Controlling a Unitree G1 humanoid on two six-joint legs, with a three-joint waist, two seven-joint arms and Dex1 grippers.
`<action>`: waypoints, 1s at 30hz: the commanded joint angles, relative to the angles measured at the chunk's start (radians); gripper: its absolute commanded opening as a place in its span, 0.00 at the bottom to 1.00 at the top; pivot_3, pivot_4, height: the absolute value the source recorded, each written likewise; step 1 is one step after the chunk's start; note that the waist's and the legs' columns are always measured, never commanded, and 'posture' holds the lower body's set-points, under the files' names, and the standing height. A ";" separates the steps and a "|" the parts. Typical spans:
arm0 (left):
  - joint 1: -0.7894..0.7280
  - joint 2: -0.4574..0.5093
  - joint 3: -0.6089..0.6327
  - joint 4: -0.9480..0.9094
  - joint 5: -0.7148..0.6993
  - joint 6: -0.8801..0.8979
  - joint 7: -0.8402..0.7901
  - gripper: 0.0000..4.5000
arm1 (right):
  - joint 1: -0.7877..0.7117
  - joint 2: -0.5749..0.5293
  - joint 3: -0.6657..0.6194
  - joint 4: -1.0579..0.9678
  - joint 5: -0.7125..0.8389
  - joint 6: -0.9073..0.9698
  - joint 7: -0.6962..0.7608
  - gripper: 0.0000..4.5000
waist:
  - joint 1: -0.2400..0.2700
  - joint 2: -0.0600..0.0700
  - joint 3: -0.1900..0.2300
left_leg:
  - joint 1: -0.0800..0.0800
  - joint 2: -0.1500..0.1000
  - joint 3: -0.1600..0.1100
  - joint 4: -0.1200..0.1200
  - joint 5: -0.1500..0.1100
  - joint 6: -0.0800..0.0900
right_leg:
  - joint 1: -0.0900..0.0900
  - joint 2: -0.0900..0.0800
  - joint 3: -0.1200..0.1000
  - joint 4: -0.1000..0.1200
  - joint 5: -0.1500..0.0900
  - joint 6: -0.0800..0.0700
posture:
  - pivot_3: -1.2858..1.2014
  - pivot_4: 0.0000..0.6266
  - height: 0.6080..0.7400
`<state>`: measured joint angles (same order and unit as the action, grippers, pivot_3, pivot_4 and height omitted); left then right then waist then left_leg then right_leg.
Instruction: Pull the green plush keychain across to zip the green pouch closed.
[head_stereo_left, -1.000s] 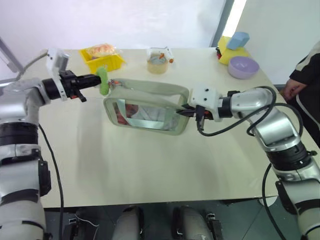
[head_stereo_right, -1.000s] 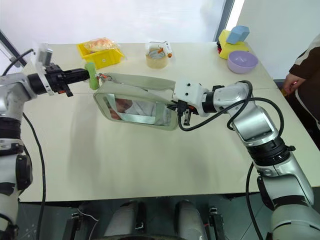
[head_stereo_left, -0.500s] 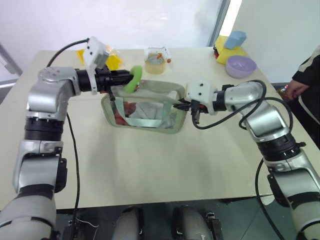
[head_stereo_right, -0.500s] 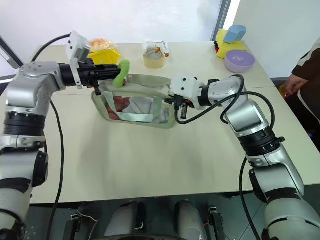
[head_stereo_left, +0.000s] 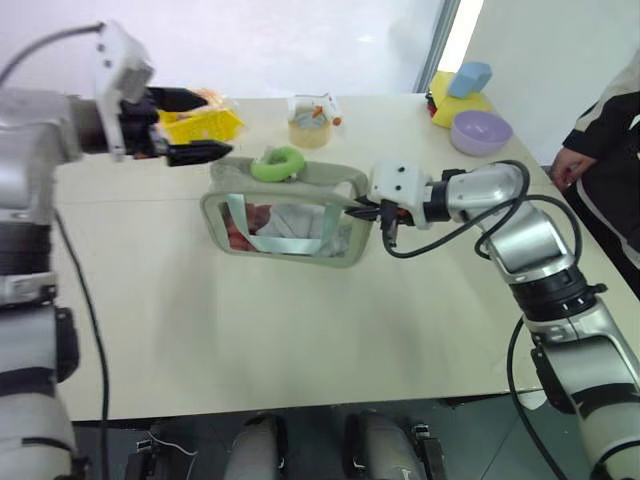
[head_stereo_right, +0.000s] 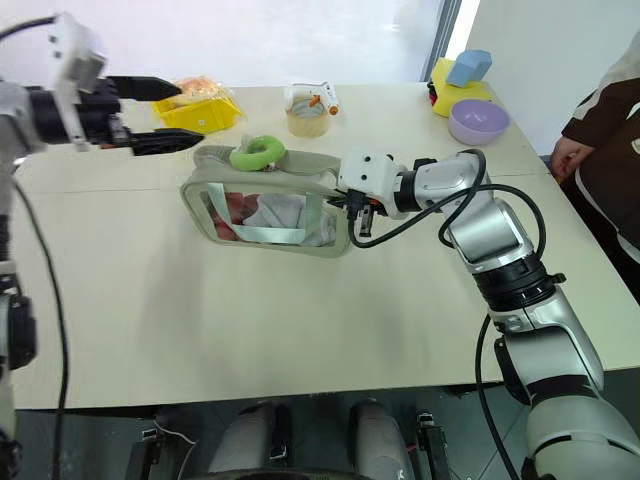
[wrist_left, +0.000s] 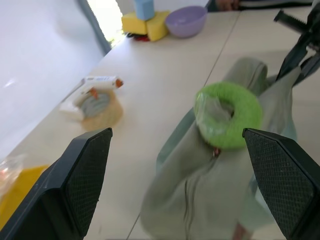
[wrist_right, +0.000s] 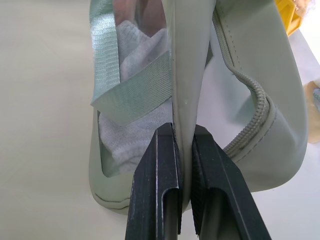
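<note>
The table (head_stereo_left: 300, 340) carries the green pouch (head_stereo_left: 290, 222), which lies near its centre with its long axis running 9 to 3 o'clock. The pouch's 3 o'clock end is pinched between the closed fingers of the right gripper (head_stereo_left: 366, 212). The green plush keychain (head_stereo_left: 277, 163) rests on the zipper line, toward the 9 o'clock half. The left gripper (head_stereo_left: 188, 126) is held wide open and empty, apart from the keychain, which lies at about 4 o'clock from it; the left arm is judged the nearer. In the left wrist view the keychain's loop and its attachment to the zipper are seen; in the right wrist view the clamped fabric edge is seen.
</note>
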<state>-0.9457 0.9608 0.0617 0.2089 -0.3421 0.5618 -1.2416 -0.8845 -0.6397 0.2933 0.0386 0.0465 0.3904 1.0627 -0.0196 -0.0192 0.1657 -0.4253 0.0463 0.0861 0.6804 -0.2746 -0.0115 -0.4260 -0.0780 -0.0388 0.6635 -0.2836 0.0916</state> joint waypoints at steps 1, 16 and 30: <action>0.142 0.027 0.038 -0.114 -0.042 0.045 -0.009 0.99 | -0.030 0.011 -0.013 0.010 -0.003 -0.026 0.006 0.00 | 0.001 0.000 0.000 | 0.000 0.000 0.000 0.000 0.000 0.000 | 0.000 0.000 0.000 0.000 0.000 0.000 | 0.52 0.24 0.99; 0.186 -0.098 0.017 -0.052 -0.040 0.004 0.091 0.46 | -0.028 0.033 -0.018 0.021 -0.006 -0.014 0.013 0.00 | 0.002 -0.001 0.001 | -0.002 0.000 0.000 0.000 0.000 0.000 | 0.000 0.000 0.000 0.000 0.000 0.000 | 0.52 0.24 0.99; 0.267 -0.064 0.032 -0.182 -0.076 0.059 0.081 0.00 | -0.253 0.067 -0.146 0.064 0.196 0.266 0.084 0.59 | 0.004 0.000 0.002 | -0.002 0.000 0.000 0.000 0.000 0.000 | -0.001 0.000 0.000 0.000 0.000 0.000 | 0.52 0.24 0.99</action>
<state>-0.6781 0.8887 0.0723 0.0685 -0.4023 0.6222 -1.1610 -1.0634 -0.5876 0.2172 0.0997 0.1848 0.6126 1.1499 -0.0160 -0.0194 0.1673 -0.4269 0.0464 0.0860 0.6806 -0.2746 -0.0114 -0.4267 -0.0783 -0.0389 0.6641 -0.2835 0.0916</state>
